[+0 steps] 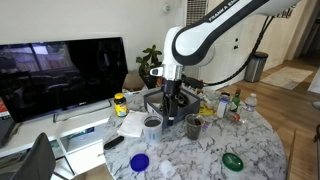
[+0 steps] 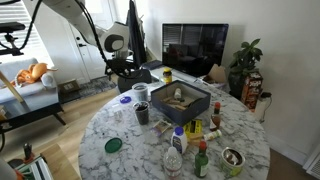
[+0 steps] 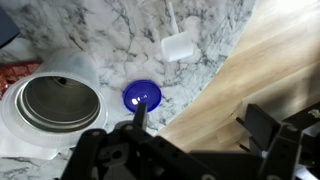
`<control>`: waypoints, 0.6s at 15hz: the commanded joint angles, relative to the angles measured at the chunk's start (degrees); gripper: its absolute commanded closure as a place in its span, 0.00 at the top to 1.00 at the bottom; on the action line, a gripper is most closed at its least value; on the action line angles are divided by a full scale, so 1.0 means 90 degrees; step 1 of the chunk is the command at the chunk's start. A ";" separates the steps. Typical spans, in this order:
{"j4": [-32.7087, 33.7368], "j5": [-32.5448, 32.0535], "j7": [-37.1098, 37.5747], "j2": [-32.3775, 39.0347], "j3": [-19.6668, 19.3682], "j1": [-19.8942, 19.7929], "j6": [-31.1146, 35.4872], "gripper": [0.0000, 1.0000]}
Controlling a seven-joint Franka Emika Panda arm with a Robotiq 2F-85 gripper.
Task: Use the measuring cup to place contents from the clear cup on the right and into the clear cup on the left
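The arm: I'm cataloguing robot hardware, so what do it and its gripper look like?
The arm has glossy white rounded links with black joints, white-on-black lettering on the upper link and a black cable looping behind. The gripper is black and angular.

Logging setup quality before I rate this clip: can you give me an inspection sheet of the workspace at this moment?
Surface: round marble table, crowded, with some bare patches towards the edge.
Job's things: white measuring cup lying on the marble near the edge, not held; cup nearer the TV and cup nearer the bottles standing upright; fill cannot be told.
Clutter: blue lid, green lid, dark box, bottles, yellow-lidded jar.
Grippers: gripper open, empty, above the table edge by the blue lid.
Cables: dark cable hanging under the arm.
Surroundings: TV, plant, wooden floor.
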 commanded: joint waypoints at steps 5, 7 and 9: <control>-0.0945 0.0163 0.0589 -0.1683 -0.0214 0.0073 -0.0548 1.00; -0.1124 0.0089 0.0837 -0.2040 -0.0306 0.0130 -0.0666 1.00; -0.1334 0.0072 0.1048 -0.2403 -0.0405 0.0173 -0.0642 1.00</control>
